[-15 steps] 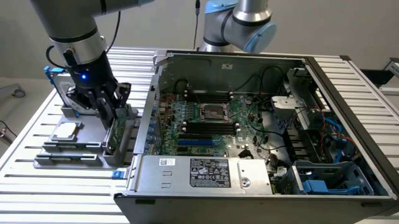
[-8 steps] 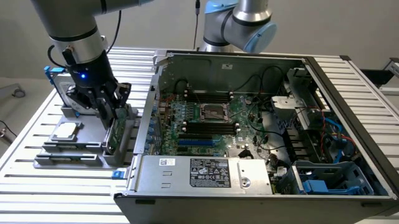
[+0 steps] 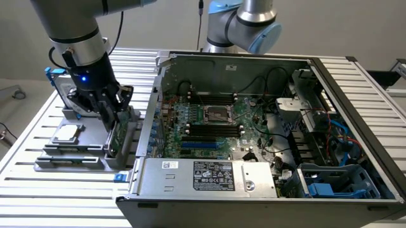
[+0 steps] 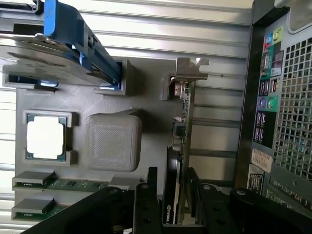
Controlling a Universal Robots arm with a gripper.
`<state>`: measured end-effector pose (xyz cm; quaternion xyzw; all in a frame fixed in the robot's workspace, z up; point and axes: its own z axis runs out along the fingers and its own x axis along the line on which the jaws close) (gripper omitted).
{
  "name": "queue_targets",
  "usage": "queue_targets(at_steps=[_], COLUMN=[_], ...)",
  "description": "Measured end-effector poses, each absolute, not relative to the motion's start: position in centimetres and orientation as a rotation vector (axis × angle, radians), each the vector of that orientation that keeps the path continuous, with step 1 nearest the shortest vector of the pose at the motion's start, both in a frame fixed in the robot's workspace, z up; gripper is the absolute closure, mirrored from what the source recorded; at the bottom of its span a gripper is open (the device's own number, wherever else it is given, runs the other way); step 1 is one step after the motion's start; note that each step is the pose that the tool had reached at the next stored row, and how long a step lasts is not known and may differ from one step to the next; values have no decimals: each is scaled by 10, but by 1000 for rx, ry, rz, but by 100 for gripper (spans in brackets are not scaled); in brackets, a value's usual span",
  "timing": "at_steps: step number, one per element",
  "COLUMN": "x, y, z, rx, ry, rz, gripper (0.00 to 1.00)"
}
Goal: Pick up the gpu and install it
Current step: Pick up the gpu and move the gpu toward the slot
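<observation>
The gpu [image 3: 119,136] stands on edge in a slot of the grey fixture tray [image 3: 89,142], just beside the open computer case at the exterior view's left. My gripper [image 3: 116,113] hangs directly over it. In the wrist view the gpu [image 4: 179,141] shows its black shroud and thin green board, with its metal bracket [image 4: 189,73] at the far end. My gripper [image 4: 171,173] is open and straddles the card's near end. One black finger [image 4: 146,200] is on the shroud side and the other on the board side, each with a small gap.
The tray [image 4: 151,131] also holds a silver hard drive in a blue frame [image 4: 68,46], a square processor chip [image 4: 45,137] and two memory sticks [image 4: 53,183]. The open case [image 3: 273,61] with its motherboard [image 3: 209,123] lies close by. A second arm [image 3: 244,23] stands behind it.
</observation>
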<state>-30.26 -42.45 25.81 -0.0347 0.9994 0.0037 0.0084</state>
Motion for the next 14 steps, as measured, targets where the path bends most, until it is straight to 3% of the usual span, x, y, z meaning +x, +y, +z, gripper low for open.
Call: queue_targets(at_steps=[6,14], x=[-303,-303], y=[-425,-425], z=[255,244], rx=[-102,-56], ry=[3110,3103], rz=[-22,-29], gripper=[64,64])
